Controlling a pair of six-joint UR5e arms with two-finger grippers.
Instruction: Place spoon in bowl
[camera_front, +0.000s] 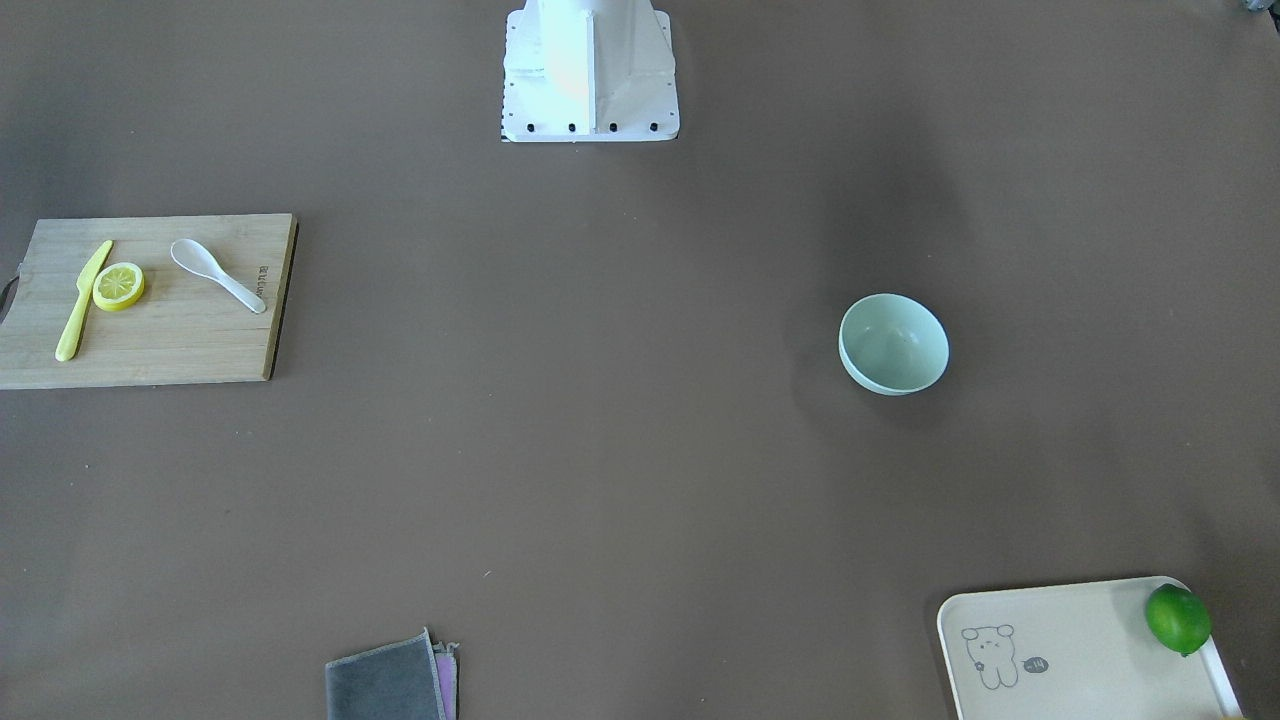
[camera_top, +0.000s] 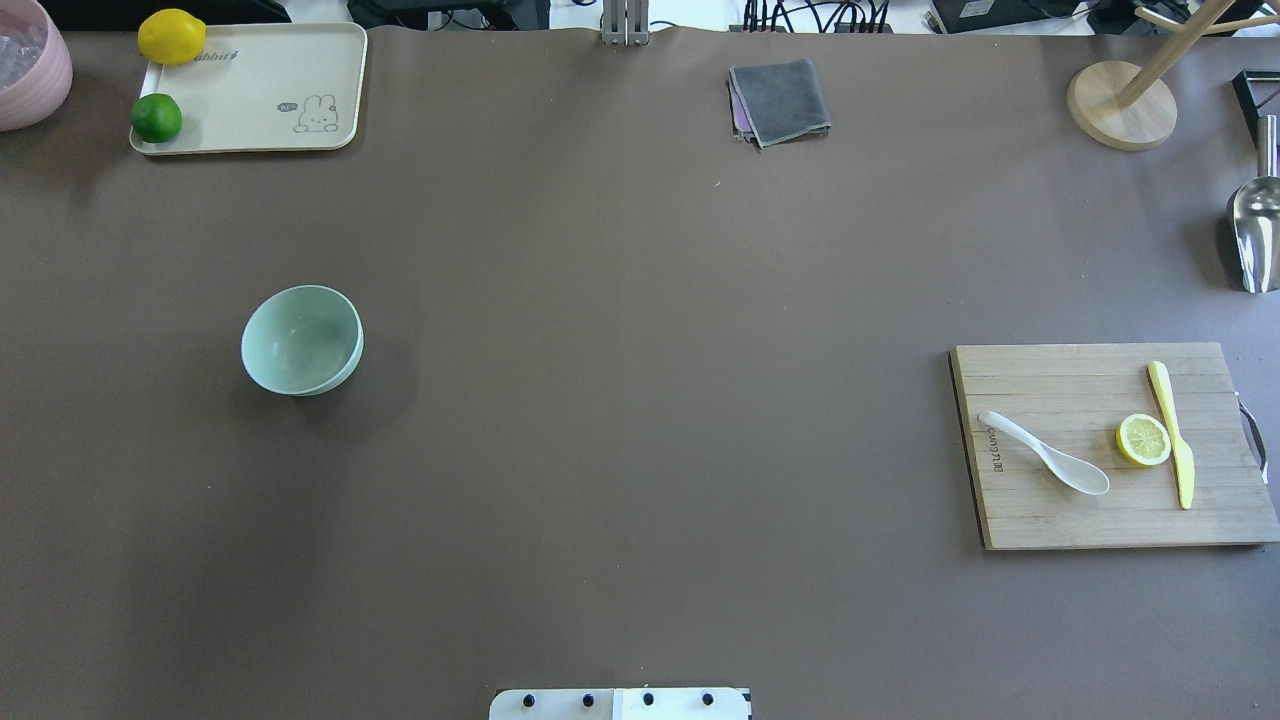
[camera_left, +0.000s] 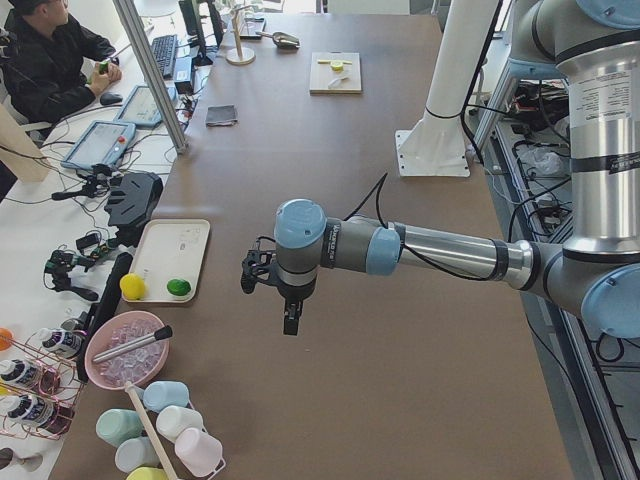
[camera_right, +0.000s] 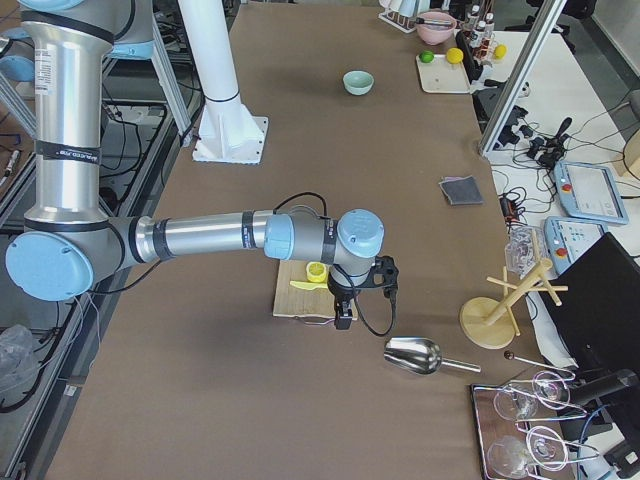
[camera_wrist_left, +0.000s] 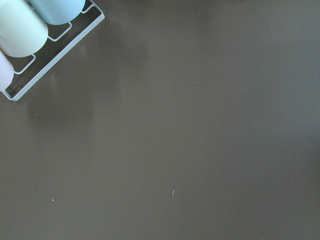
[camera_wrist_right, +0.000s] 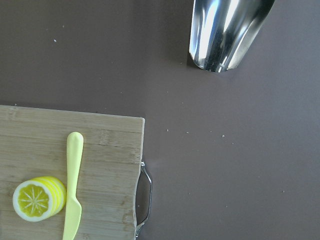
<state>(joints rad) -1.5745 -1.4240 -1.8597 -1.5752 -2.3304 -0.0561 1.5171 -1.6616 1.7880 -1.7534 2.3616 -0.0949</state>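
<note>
The white spoon (camera_front: 215, 272) lies on a wooden cutting board (camera_front: 190, 350), scoop toward the lemon slice; it also shows in the overhead view (camera_top: 1045, 455). The mint-green bowl (camera_front: 893, 343) stands upright and empty on the table's other half (camera_top: 300, 340), far from the spoon. My left gripper (camera_left: 288, 318) hangs above the table near the tray end, seen only from the side; I cannot tell if it is open. My right gripper (camera_right: 343, 318) hangs over the board's outer edge, also seen only from the side; I cannot tell its state. Neither wrist view shows fingers or the spoon.
A yellow plastic knife (camera_top: 1172, 432) and a lemon slice (camera_top: 1142, 440) share the board. A cream tray (camera_top: 260, 95) holds a lime and a lemon. A grey cloth (camera_top: 780, 100), a metal scoop (camera_top: 1256, 235), a wooden stand (camera_top: 1120, 105) and a cup rack (camera_wrist_left: 35, 40) ring the table.
</note>
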